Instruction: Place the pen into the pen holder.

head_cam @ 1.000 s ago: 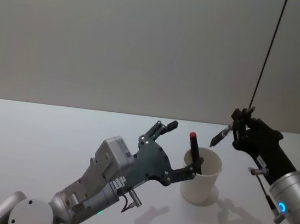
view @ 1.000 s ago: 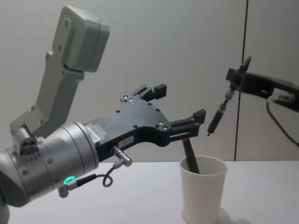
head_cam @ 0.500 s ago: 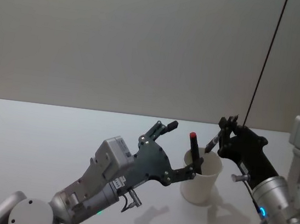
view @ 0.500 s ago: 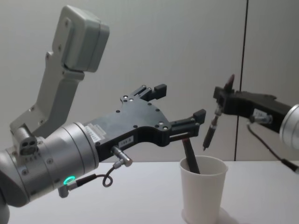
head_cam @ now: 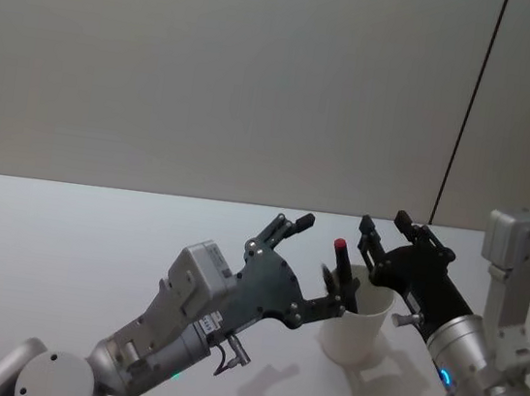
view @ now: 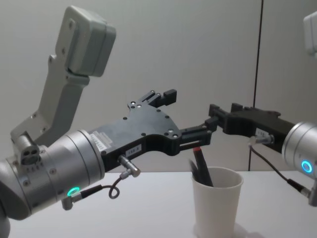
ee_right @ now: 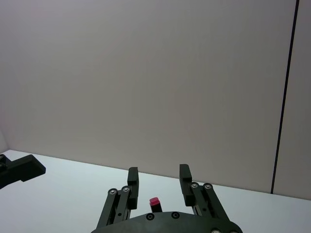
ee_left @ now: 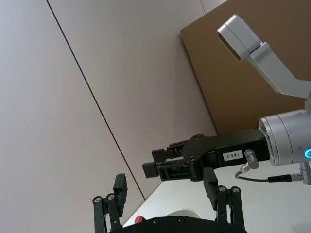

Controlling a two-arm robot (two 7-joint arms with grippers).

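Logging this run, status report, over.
Left gripper open beside pen holder. Right gripper open, empty, above it. Two pens standing in pen holder. Nothing in the way.

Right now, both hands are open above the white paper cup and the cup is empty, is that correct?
Not quite: the cup is not empty. The chest view shows two pens standing in it. The left hand and right hand are indeed open above it.

The right gripper (ee_right: 158, 175), its black fingers apart, frames a red-capped pen end (ee_right: 154, 202) over a white table (ee_right: 73, 189).
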